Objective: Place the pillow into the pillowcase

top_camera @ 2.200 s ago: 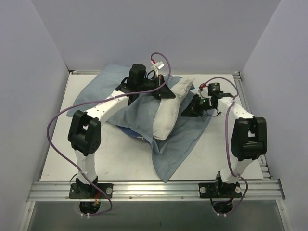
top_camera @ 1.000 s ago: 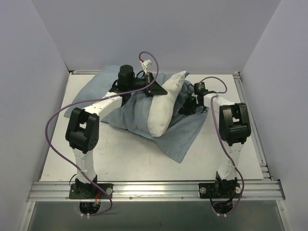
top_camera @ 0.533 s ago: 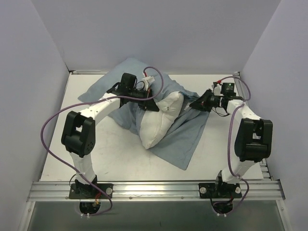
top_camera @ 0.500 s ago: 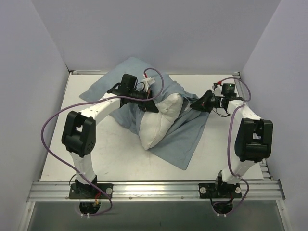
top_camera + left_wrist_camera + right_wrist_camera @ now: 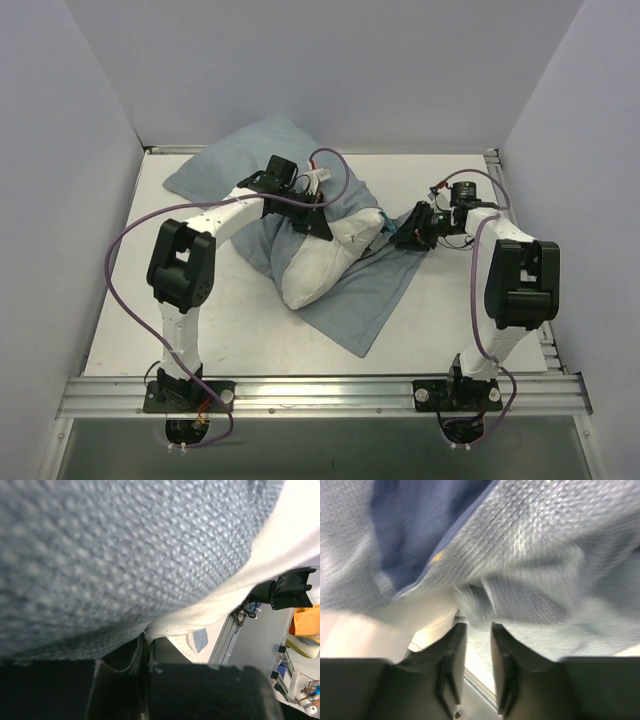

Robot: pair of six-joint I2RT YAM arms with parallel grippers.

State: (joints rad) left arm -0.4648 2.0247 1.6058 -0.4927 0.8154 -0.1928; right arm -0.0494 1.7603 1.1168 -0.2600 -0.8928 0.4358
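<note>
At the middle of the table (image 5: 240, 330), a little toward the back, we find the pillow (image 5: 318, 262) lying across the pillowcase (image 5: 368, 295). One flap of cloth is spread flat beneath it toward the near right, and the rest is heaped over its far-left side. The pillow's long axis runs on a diagonal, from its near-left end to its far-right corner. The left gripper (image 5: 318, 222) sits right on the far-left long edge, where cloth meets pillow. The right gripper (image 5: 400, 235) stands just beside the far-right corner, so the pillow lies to its left and slightly nearer the bases. The left arm is therefore the one in contact, and the right is close but off to the side. The left jaws are pressed together, and in the left wrist view the hem of the case runs down into the seam between them, so we read this as a pinch on the case's edge. The right jaws stand a little apart with nothing we can see between them (a blurred fold of cloth hangs just past the tips). The pillow looks plump, plain white and faintly creased, with nearly its whole length bare. How deep the covered part goes we cannot tell. The case is limp and pale grey-blue, with a darker blue inner face showing in the right wrist view. We judge the next move turns on the right gripper reaching left to the open hem at that corner.
</note>
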